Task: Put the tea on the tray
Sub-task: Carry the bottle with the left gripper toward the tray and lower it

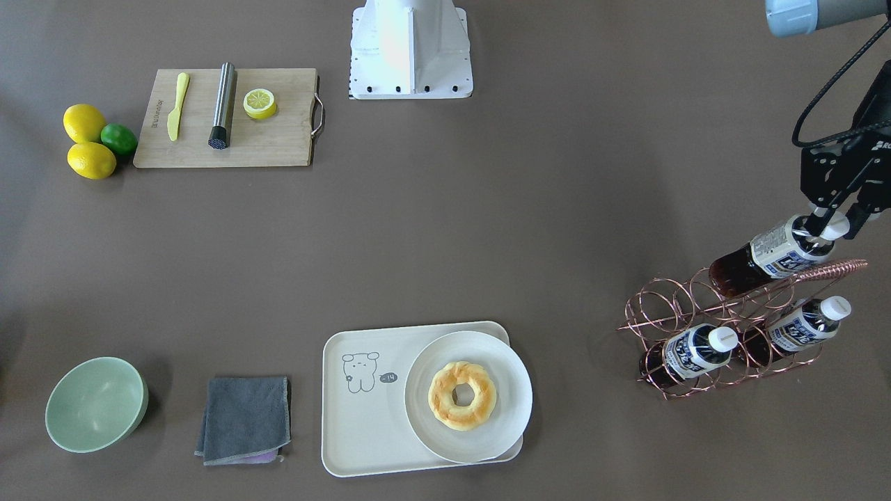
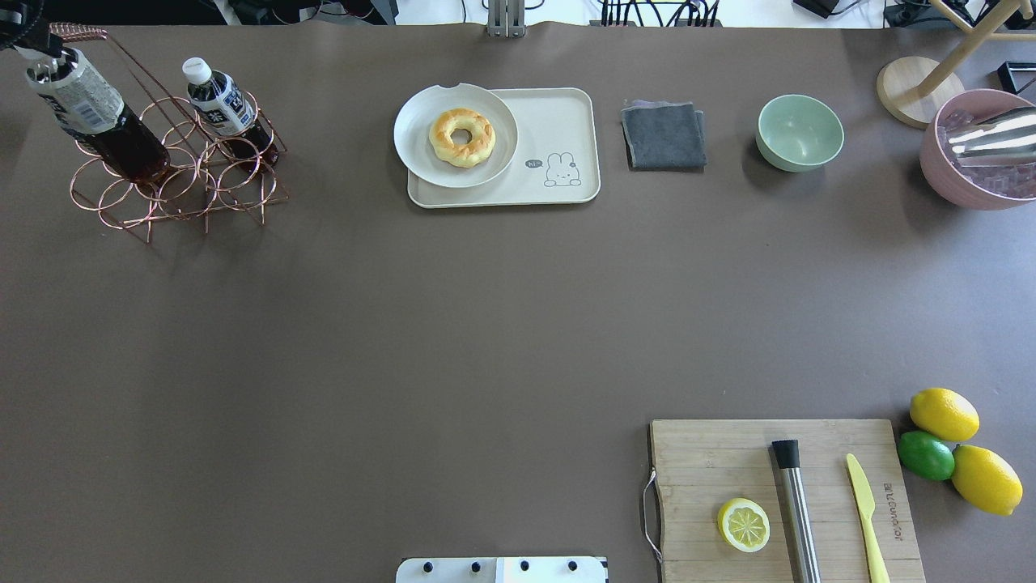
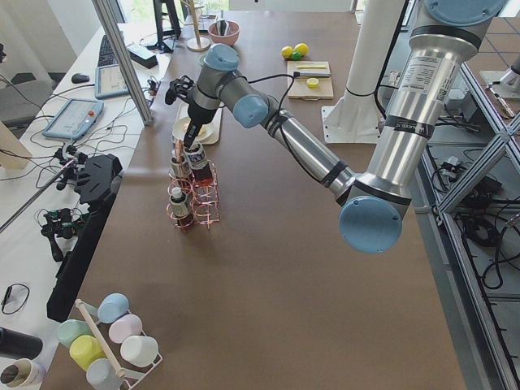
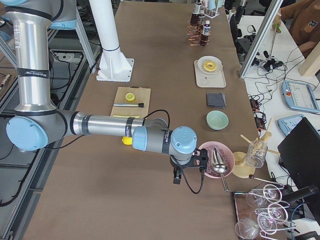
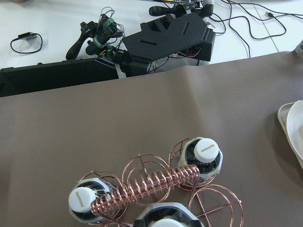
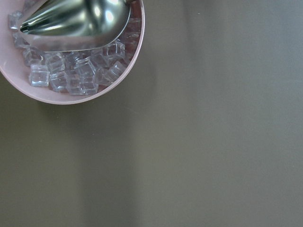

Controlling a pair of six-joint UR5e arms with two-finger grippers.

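My left gripper (image 1: 832, 228) is shut on the white cap of the top tea bottle (image 1: 779, 254). It holds the bottle tilted, dark base at the top of the copper wire rack (image 1: 668, 306). Two more tea bottles (image 1: 696, 351) (image 1: 800, 327) stand upright in the rack. The left wrist view looks down on their caps (image 5: 206, 149). The cream tray (image 1: 362, 431) with the drawn bear is near the middle of the table's front edge. A round white plate (image 1: 508, 410) with a doughnut covers half of it. My right gripper (image 4: 176, 180) shows only in the exterior right view, and it is open.
A grey cloth (image 1: 245, 417) and a green bowl (image 1: 94, 403) lie beyond the tray. A wooden cutting board (image 1: 278, 139) holds a knife, a steel tool and a lemon half, with lemons and a lime beside it. A pink bowl of ice (image 2: 971, 162) sits under my right wrist.
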